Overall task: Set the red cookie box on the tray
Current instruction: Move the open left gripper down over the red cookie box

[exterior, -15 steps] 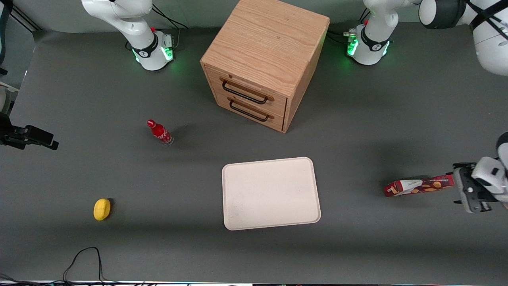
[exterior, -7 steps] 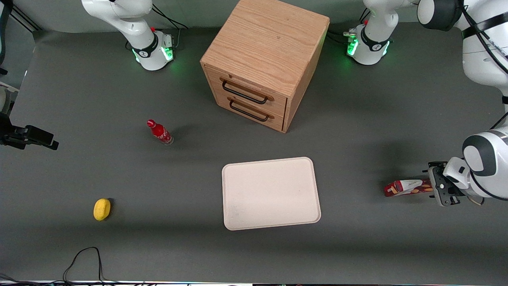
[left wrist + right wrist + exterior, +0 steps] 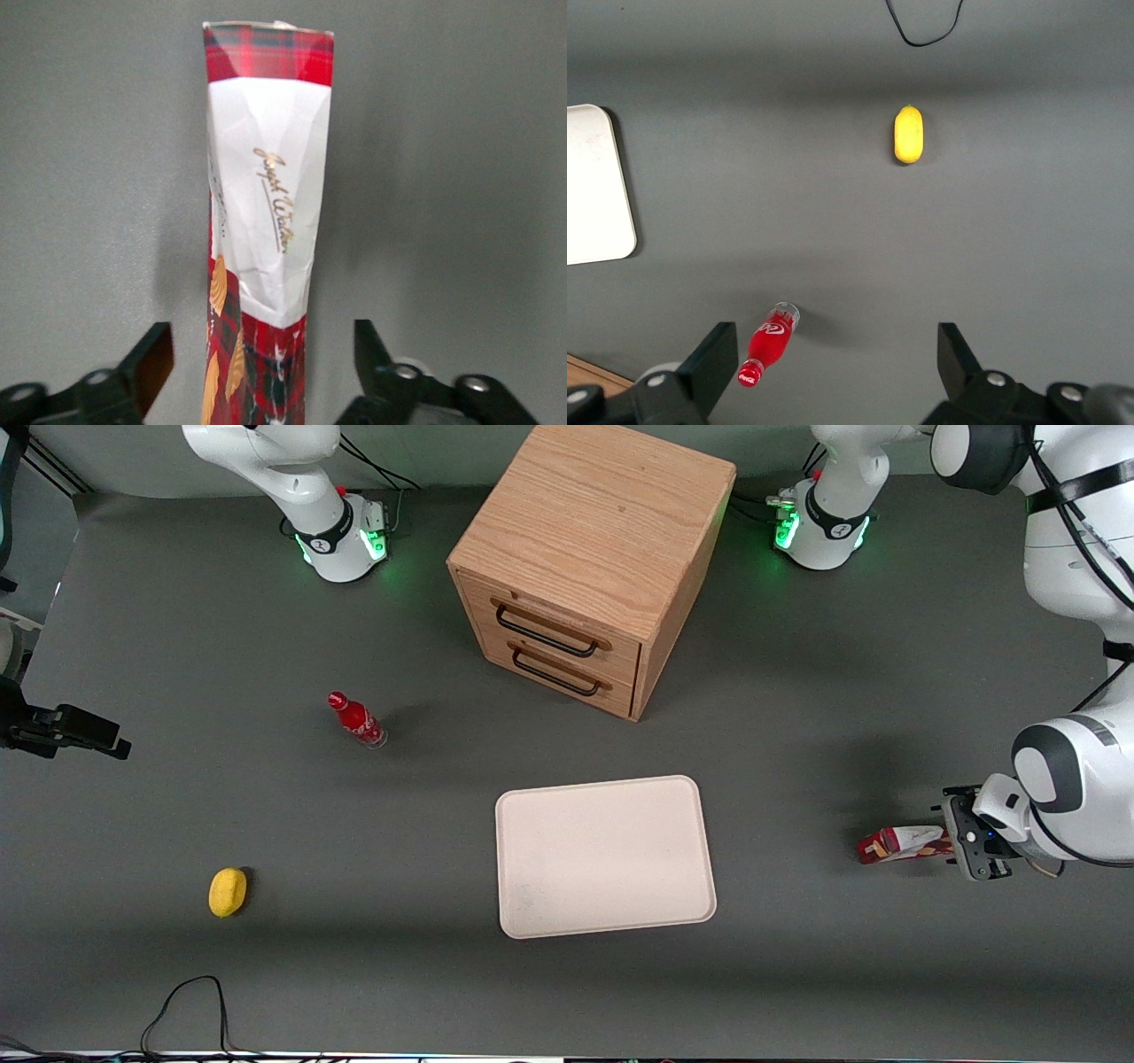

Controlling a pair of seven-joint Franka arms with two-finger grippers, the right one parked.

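The red cookie box (image 3: pixel 904 843) lies flat on the grey table toward the working arm's end, well apart from the tray (image 3: pixel 605 856). In the left wrist view the red cookie box (image 3: pixel 266 204) shows its white patch and tartan end, with cookie pictures lower down its length. My gripper (image 3: pixel 968 841) is down over the box's end farthest from the tray. The gripper (image 3: pixel 261 372) is open, and its black fingers (image 3: pixel 151 363) stand on either side of the carton with a gap on each side. The tray carries nothing.
A wooden two-drawer cabinet (image 3: pixel 589 567) stands farther from the front camera than the tray. A small red bottle (image 3: pixel 356 720) and a yellow lemon-like object (image 3: pixel 227 891) sit toward the parked arm's end. A black cable (image 3: pixel 186 1001) loops near the table's front edge.
The gripper has come down and slid along the box toward the tray, now covering more of its length. The box itself has not moved.
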